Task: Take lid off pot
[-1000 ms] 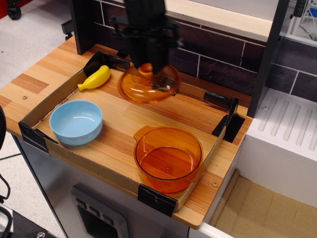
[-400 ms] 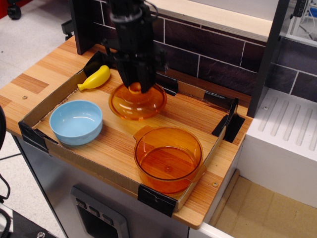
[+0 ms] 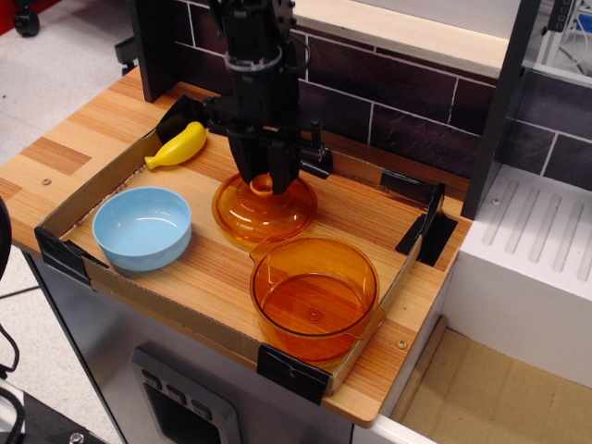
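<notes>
Directly beneath my gripper (image 3: 265,181) sits the lid (image 3: 265,207), its dome resting, as far as I can judge, on the wooden tray floor (image 3: 351,215) just behind the pot (image 3: 314,296) and to the right of the blue bowl (image 3: 142,228). My fingers stand on either side of the short ring knob (image 3: 261,185) at the lid's centre, and whether they clamp it or have just let go I cannot tell from this angle; the knob peeks out between them. The pot stands uncovered at the front of the tray, its near rim almost touching the lid's front edge, so the job of separating the two looks done in substance. What matters for my coming move is that the lid lies straight below me, knob up along my own vertical line: I judge that a plain rise, with the fingers spread, is all it needs, with no sideways drift that could drag the dome into the pot. A yellow banana (image 3: 178,146) lies well off at the back left.
</notes>
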Robot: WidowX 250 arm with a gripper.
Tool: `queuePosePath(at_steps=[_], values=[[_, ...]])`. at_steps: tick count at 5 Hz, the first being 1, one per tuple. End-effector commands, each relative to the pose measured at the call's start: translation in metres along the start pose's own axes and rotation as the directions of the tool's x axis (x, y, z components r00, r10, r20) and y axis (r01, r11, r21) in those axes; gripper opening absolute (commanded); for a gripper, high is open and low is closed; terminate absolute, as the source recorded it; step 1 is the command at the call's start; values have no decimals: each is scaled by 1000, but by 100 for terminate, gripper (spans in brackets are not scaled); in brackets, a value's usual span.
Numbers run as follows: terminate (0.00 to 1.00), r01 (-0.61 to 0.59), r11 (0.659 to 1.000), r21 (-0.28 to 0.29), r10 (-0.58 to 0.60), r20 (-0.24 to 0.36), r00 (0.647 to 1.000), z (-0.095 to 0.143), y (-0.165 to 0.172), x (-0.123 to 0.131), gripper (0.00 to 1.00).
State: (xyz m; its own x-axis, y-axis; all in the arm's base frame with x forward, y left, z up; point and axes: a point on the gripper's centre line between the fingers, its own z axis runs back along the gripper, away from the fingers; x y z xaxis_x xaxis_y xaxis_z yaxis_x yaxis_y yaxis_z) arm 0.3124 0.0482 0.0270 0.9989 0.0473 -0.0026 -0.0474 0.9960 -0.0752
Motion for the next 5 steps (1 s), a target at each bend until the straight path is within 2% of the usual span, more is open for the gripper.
queuePosePath(at_steps=[1, 4, 5], values=[[0, -9, 1000, 8, 8, 48, 999, 12, 4, 13, 100], [0, 8, 1000, -25, -7, 46, 999, 21, 7, 15, 100], [100, 2, 998, -56, 0, 44, 999, 37, -4, 13, 100]])
